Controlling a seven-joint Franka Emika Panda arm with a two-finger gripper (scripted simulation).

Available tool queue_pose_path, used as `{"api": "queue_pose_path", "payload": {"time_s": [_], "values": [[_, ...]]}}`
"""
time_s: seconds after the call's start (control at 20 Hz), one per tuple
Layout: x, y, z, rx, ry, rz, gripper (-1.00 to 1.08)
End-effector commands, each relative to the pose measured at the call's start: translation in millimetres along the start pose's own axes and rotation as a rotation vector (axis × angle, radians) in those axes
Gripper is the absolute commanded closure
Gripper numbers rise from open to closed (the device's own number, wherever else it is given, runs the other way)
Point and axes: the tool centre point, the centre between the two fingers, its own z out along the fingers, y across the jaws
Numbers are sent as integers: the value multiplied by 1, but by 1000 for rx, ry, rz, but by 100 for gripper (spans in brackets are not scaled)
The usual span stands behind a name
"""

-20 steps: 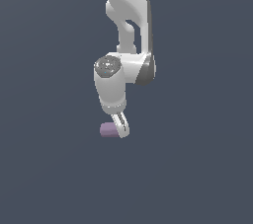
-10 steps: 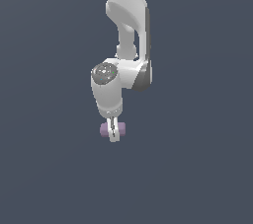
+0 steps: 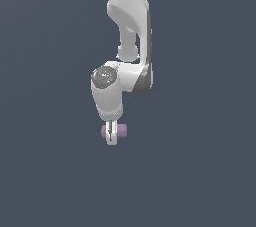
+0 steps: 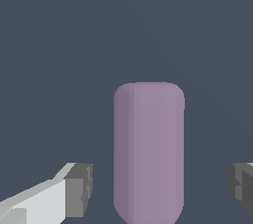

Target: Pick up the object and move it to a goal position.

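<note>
A small mauve block (image 4: 148, 151), the object of the task, is framed between the spread fingers of the gripper (image 3: 112, 139) of a Franka Panda arm (image 3: 131, 31) in a simulated scene. In the wrist view, a clear gap is seen on each side between the block's long flanks and the dark pads (image 4: 79, 190); nothing is being pinched. In the exterior view, the block (image 3: 120, 131) is seen level with the fingertips, protruding from behind them toward both 9 and 3 o'clock; whether it rests on a surface cannot be told against the uniform grey ground. The block is judged to be rigid and light, its matte finish likely to offer fair friction. Its rounded edges suggest that hold is best taken on the two flat long faces, near mid-length, so that tilting is avoided.
</note>
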Motion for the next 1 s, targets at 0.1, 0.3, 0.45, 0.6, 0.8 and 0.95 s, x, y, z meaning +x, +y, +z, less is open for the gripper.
{"api": "queue_pose_path", "payload": {"time_s": [0.1,0.3,0.45,0.6,0.8,0.95], "values": [[0,0,2,0,0,0,-92],[0,0,14,0,0,2,-92],[0,1,31,0,0,4,-92],[0,1,45,0,0,5,-92],[0,0,50,0,0,5,-92],[0,0,50,0,0,5,108]]}}
